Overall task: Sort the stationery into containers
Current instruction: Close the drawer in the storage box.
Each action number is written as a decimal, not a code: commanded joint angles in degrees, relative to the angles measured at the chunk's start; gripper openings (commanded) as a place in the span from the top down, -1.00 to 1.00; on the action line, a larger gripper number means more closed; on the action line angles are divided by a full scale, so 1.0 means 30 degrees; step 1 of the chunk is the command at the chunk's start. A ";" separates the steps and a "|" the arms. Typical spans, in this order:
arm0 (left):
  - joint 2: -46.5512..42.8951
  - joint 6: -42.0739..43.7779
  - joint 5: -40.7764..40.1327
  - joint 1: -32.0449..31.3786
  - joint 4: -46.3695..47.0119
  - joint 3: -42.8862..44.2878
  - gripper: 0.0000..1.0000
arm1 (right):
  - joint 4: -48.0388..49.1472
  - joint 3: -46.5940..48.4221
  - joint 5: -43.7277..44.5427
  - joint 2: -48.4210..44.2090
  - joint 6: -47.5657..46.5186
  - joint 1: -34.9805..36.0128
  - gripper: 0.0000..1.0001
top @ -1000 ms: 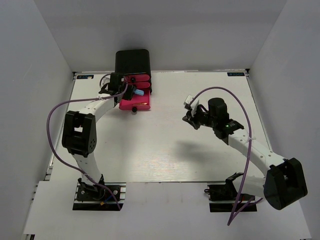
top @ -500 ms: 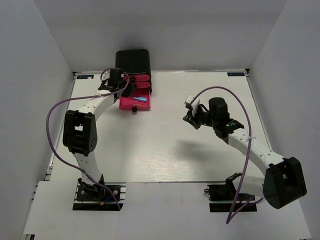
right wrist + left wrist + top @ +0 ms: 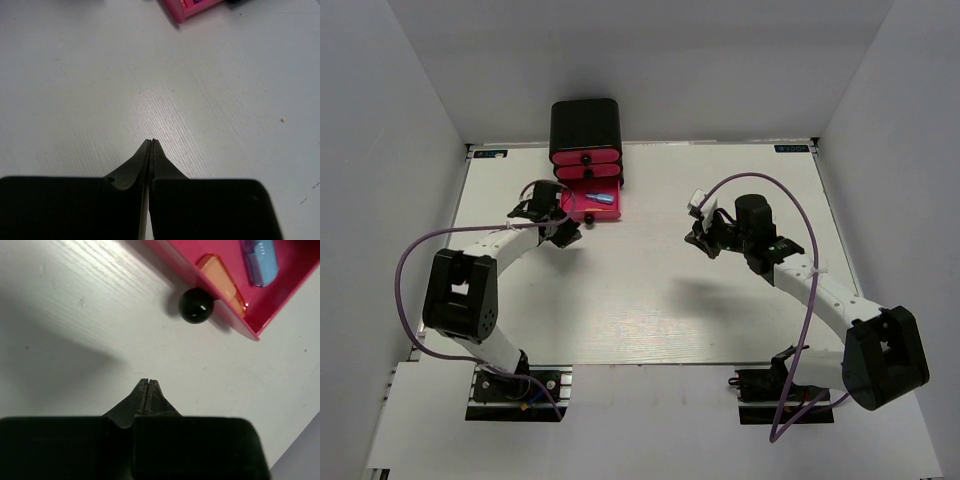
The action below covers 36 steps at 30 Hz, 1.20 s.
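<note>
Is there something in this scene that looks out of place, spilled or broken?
Only one thing stands out: the lowest pink drawer is pulled out of the black cabinet, while the two drawers above it are shut. A blue piece and an orange piece lie inside it. Nothing looks spilled or damaged.

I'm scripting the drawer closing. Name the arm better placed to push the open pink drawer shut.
Left. The left gripper, shut, sits just in front of the open pink drawer's round black knob. The right gripper, also shut, is much farther off across the white table.
</note>
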 commanded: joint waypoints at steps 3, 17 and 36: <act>0.0947 -0.1739 -0.0867 0.0095 0.0076 0.0230 1.00 | 0.0468 0.0103 -0.0499 0.0202 0.0042 -0.0149 1.00; 0.5137 -0.7775 -0.2861 0.0886 0.4964 0.1988 0.88 | -0.0352 -0.0101 -0.0323 -0.0471 -0.0281 -0.0325 1.00; 0.8448 -0.9653 -0.0957 0.1240 0.7225 0.4857 -0.25 | -0.0470 0.0718 -0.0528 0.0437 -0.0632 -0.0735 1.00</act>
